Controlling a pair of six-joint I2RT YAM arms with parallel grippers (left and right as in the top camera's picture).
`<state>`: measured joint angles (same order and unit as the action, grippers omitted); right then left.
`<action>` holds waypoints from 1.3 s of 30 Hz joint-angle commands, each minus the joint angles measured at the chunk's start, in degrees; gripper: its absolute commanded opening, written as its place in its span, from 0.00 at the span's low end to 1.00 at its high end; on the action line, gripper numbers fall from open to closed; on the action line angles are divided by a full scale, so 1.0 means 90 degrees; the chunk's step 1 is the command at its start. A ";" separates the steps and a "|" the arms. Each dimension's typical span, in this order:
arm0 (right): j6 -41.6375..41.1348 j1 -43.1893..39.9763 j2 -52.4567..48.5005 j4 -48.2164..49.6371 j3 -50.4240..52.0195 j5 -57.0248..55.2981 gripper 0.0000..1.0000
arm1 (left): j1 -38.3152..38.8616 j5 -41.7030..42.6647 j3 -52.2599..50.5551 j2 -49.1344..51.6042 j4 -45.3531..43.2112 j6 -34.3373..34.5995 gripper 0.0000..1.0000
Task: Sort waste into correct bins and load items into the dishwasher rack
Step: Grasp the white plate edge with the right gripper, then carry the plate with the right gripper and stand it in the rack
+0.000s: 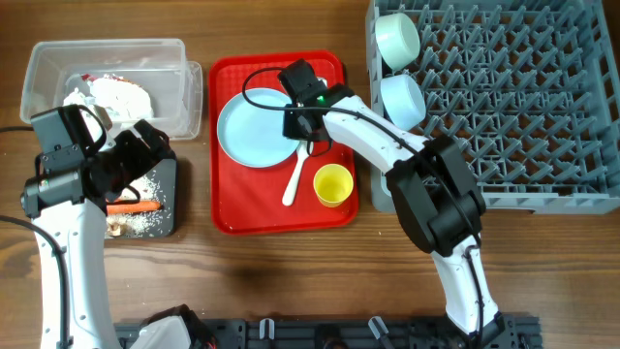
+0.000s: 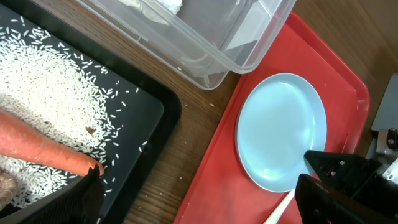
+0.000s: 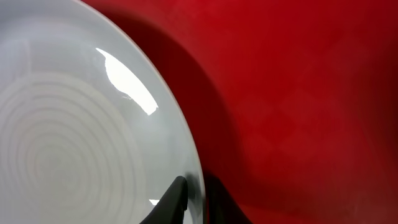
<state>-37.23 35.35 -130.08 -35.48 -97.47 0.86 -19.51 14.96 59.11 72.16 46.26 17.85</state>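
The right gripper [image 1: 302, 124] is pinched on the right rim of the round light blue plate [image 1: 250, 128]; in the right wrist view its two dark fingertips [image 3: 174, 198] sit one on each side of that rim, close together, with the plate's face spreading away to their left and the red serving tray [image 3: 298, 93] to their right; the plate lies on the tray. Just below this gripper in the overhead view lies the white plastic spoon [image 1: 294, 180], with the small yellow cup [image 1: 332, 184] beside it; off to the gripper's right stands the grey dishwasher rack [image 1: 504, 107], with a pale green bowl [image 1: 397, 37] and a light blue bowl [image 1: 403, 100] along its near edge.

The left gripper [image 1: 145, 160] has its fingers [image 2: 81, 199] spread wide and holds nothing; it hangs over the right end of the shallow black tray [image 2: 152, 115]; by its left finger lies the tip of the orange carrot [image 2: 43, 149] on the scattered white rice grains [image 2: 56, 87]; ahead of it sits the clear plastic tub [image 1: 48, 68] holding crumpled white paper [image 1: 114, 97]; a small brown food scrap [image 1: 118, 227] lies in the black tray's near corner.
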 commanded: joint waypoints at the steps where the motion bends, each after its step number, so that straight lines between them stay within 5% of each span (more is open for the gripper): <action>1: -0.0032 0.0010 -0.0233 -0.0002 0.0058 0.0131 0.08 | -0.0012 0.0095 0.0046 0.0002 -0.0017 -0.0124 1.00; 8: 0.0036 -0.0080 -0.0182 0.0005 -0.0102 0.0136 0.04 | -0.0012 0.0097 0.0046 0.0002 -0.0017 -0.0124 1.00; 15: 0.1746 -0.0396 0.1078 -0.0194 -0.0512 0.0250 0.04 | -0.0012 0.0095 0.0046 0.0002 -0.0017 -0.0124 1.00; 21: 0.1843 -0.0736 0.2705 -0.0177 -0.0512 -0.2334 0.04 | -0.0012 0.0097 0.0046 0.0002 -0.0017 -0.0124 1.00; 29: 0.3723 -0.1171 0.3512 0.0083 -0.0500 -0.7310 0.04 | -0.0012 0.0097 0.0046 0.0002 -0.0017 -0.0124 1.00; 39: 0.5229 -0.2149 0.3211 -0.0328 -0.0483 -0.7026 0.04 | -0.0012 0.0097 0.0046 0.0002 -0.0017 -0.0124 1.00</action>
<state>1.48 17.69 -99.13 -38.26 -101.82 -63.48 -19.51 14.96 59.11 72.16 46.26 17.85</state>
